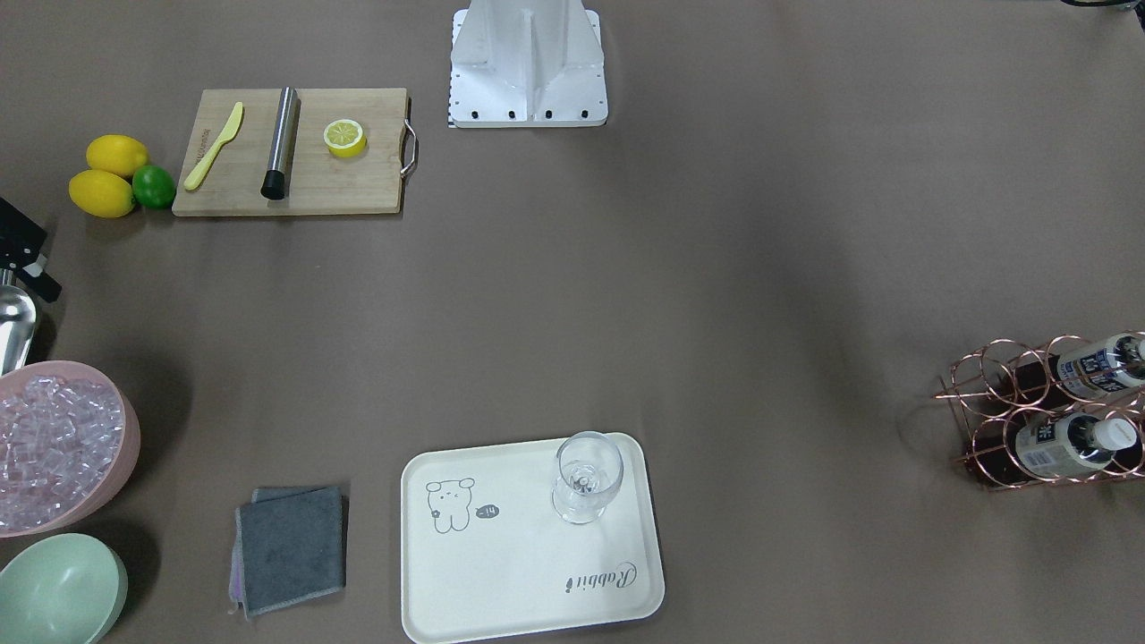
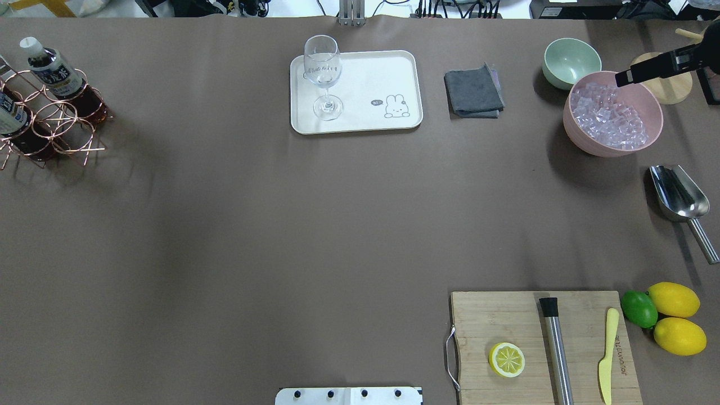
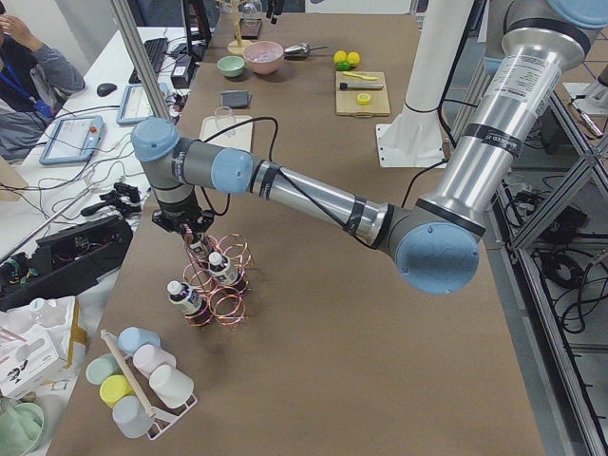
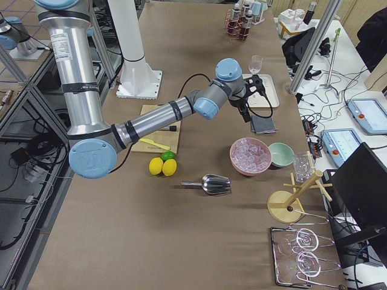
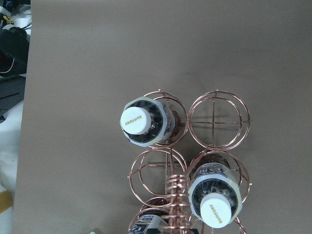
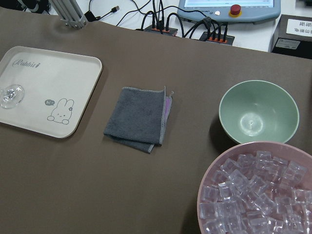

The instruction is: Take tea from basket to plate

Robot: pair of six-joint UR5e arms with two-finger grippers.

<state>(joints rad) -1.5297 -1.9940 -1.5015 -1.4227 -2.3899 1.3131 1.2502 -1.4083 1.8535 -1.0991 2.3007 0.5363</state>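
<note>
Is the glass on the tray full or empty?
Empty. The glass stands upright on the tray, clear right through, with no drink showing inside.

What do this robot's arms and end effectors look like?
The left arm and right arm are silver tubes with pale-blue joint caps, black cable along each forearm and white printed labels on the upper links. The right end effector is black.

Stemmed glass [image 2: 323, 76] — grey cloth [image 2: 473, 91] — ice bowl [image 2: 582, 140]

A brown-covered table [image 2: 281, 225] stands beside a white bench [image 4: 347, 81] carrying two grey teach pendants [image 4: 366, 115].
</note>
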